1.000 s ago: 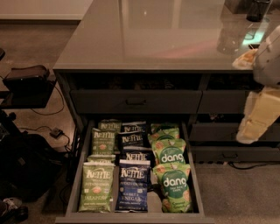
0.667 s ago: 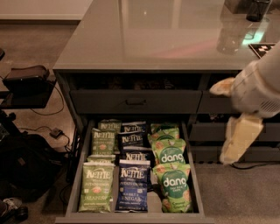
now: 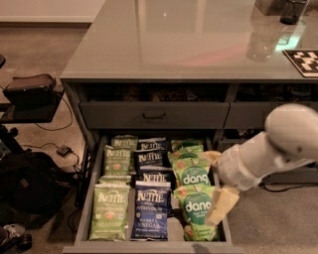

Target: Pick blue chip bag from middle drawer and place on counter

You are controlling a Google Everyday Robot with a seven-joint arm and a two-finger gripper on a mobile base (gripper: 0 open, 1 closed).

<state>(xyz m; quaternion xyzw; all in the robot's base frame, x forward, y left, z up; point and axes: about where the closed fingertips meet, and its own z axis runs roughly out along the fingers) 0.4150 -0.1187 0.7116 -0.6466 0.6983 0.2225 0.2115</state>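
The middle drawer [image 3: 88,198] is pulled open below the counter [image 3: 174,39]. It holds a middle column of several navy-blue Kettle bags; the frontmost blue chip bag [image 3: 151,211] lies flat and reads SEA SALT & VINEGAR. Light green Kettle bags [image 3: 109,211] lie to its left and green dang bags [image 3: 199,208] to its right. My gripper [image 3: 217,181] hangs over the drawer's right edge, above the dang bags, on the white arm coming in from the right. Its cream fingers [image 3: 223,203] are spread apart and hold nothing.
A closed grey drawer front with a bar handle [image 3: 154,115] sits above the open drawer. A checkered marker [image 3: 303,60] and a dark cup [image 3: 293,10] stand on the counter's far right. A black bag [image 3: 30,183], cables and a black case [image 3: 30,88] are on the left.
The arm has swung left and down from the counter's right side. The gripper now sits over the right edge of the open drawer. The bags have not moved.
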